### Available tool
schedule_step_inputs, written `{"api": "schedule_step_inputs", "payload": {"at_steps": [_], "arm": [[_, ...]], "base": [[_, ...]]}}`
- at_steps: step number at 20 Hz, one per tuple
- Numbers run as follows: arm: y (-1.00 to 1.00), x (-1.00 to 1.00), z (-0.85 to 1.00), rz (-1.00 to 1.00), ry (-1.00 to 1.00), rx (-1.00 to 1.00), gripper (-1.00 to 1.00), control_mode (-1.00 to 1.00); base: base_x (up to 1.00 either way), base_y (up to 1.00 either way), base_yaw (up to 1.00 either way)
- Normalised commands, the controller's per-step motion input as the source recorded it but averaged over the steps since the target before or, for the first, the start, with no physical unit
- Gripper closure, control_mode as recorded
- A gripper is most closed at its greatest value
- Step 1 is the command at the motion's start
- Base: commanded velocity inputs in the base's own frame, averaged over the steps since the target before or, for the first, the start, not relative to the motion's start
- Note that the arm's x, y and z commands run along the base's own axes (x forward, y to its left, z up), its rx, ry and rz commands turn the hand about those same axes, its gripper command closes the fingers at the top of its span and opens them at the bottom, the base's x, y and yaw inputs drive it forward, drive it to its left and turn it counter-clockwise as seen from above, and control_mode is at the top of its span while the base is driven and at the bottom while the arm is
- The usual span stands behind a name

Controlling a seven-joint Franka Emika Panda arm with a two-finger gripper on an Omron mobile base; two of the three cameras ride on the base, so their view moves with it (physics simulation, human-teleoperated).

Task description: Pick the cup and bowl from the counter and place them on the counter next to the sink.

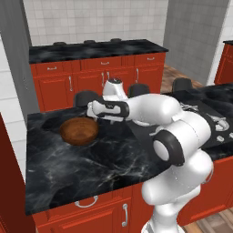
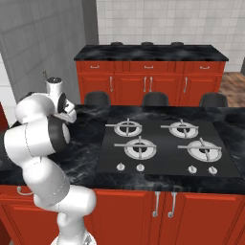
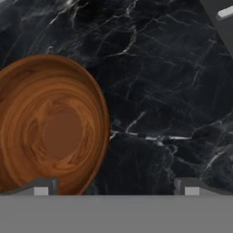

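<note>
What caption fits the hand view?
Open gripper above black marble counter, its rim-side fingertip over the wooden bowl.

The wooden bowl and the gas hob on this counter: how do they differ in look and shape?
The wooden bowl is round, brown and grained; the gas hob is a flat black rectangle with silver burners. The bowl stands proud of the counter, whereas the hob lies level with it. The bowl sits near the gripper; the hob lies to the side. Both rest on one black marble top.
</note>
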Motion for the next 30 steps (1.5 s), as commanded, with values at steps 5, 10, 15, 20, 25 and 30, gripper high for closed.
{"api": "schedule_step_inputs", "payload": {"at_steps": [5, 10, 15, 20, 25, 30], "arm": [[0.11, 0.12, -0.02, 0.00, -0.02, 0.00, -1.00, -1.00], [0.19, 0.26, -0.05, 0.00, 0.00, 0.00, -1.00, -1.00], [0.08, 0.09, -0.22, 0.00, 0.00, 0.00, -1.00, -1.00], [0.00, 0.00, -0.26, 0.00, 0.00, 0.00, -1.00, -1.00], [0.00, 0.00, -0.28, 0.00, 0.00, 0.00, -1.00, -1.00], [0.00, 0.00, -0.30, 0.00, 0.00, 0.00, -1.00, -1.00]], "base": [[0.00, 0.00, 0.00], [0.00, 0.00, 0.00], [0.00, 0.00, 0.00], [0.00, 0.00, 0.00], [0.00, 0.00, 0.00], [0.00, 0.00, 0.00]]}}
